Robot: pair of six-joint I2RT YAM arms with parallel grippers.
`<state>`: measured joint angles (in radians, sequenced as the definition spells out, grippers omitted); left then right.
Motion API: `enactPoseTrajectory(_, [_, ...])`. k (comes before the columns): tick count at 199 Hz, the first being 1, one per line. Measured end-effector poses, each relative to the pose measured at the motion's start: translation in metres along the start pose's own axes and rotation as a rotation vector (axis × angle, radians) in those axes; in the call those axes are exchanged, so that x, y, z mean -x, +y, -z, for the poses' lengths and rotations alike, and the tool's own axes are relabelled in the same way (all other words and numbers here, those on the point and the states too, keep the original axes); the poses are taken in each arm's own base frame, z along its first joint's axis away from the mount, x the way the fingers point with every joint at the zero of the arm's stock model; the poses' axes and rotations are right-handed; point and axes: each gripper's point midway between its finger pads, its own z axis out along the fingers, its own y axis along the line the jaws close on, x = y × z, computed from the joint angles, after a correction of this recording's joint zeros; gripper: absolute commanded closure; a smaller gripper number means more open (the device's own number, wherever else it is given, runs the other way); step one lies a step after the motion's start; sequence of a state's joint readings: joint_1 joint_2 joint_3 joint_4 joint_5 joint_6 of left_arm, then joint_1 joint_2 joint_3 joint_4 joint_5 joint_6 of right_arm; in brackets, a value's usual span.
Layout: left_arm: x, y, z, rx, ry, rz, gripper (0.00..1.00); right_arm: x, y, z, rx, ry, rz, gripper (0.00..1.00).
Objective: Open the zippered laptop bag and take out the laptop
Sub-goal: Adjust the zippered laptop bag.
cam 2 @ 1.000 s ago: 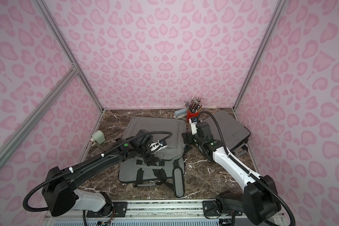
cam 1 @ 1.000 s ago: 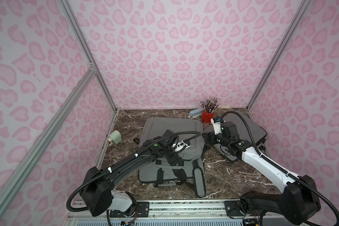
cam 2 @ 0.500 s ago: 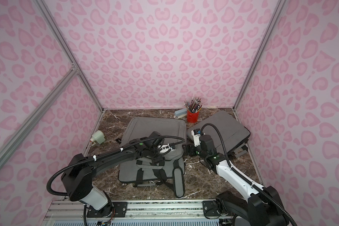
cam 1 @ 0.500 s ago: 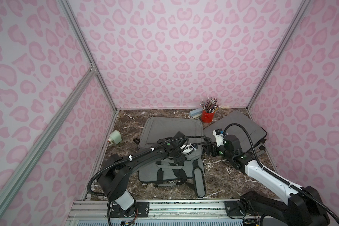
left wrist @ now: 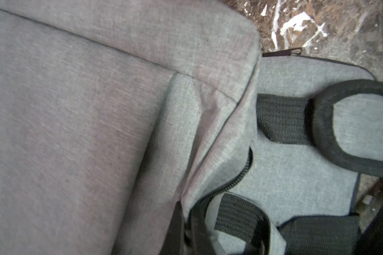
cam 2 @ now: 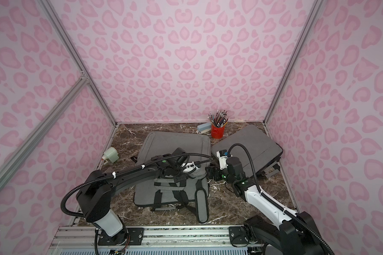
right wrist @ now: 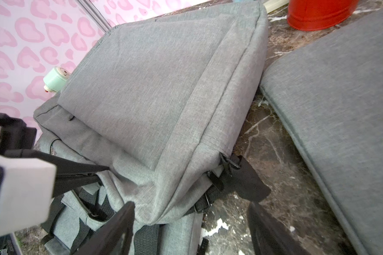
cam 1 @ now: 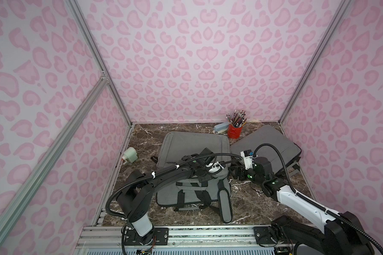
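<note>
Noting the change from a second ago: left gripper (cam 1: 221, 165) now sitting farther right across the laptop bag (cam 1: 192, 143), out by its right edge, jaws gone from apart to pressed together. Also noting the right gripper (cam 1: 236, 174) drawn down-frame off the second grey case (cam 1: 272, 141), still beside the bag's right edge.

Placing the laptop bag (cam 2: 175, 143) at centre frame in both top views, lying flat on the marble tabletop (cam 1: 146, 134), straps (cam 1: 200, 196) and shoulder pad (cam 1: 224, 205) trailing toward the bottom of the frame, second grey case just beside it at right.

Catching the left gripper's fingertips (right wrist: 86, 170) at the left of the right wrist view, meeting the fabric by the zip (left wrist: 241, 174), teeth showing at lower centre-right of the left wrist view. Not managing to tell whether pinching a zip pull or only cloth.

Finding the right gripper's fingers (right wrist: 117, 229) standing wide apart at the bottom of the right wrist view, holding nothing, the bag's near corner (right wrist: 155, 198) just above them in frame.

Logging the rest: red pencil cup (cam 1: 234, 132) and pale blue stapler (cam 1: 221, 127) at upper centre-right, mint-green sharpener (cam 1: 130, 153) left of the bag, apart from it.
</note>
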<state>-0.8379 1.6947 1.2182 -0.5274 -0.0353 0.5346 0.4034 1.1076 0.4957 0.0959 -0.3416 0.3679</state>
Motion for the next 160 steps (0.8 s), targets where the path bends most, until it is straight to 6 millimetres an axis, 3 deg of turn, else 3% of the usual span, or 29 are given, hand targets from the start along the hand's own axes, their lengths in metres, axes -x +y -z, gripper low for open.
enactPoseTrajectory(83, [0.026,0.038,0.034,0.026,-0.064,0.119,0.97,0.008,-0.003,0.006,0.069,-0.062,-0.069,0.45])
enactPoseTrajectory(123, [0.024,0.057,0.044,0.021,-0.087,0.177,0.97,0.025,-0.001,0.008,0.092,-0.111,-0.039,0.53])
enactPoseTrajectory(160, [0.019,0.073,0.049,0.02,-0.095,0.223,0.97,0.046,0.002,-0.008,0.105,-0.114,0.025,0.6])
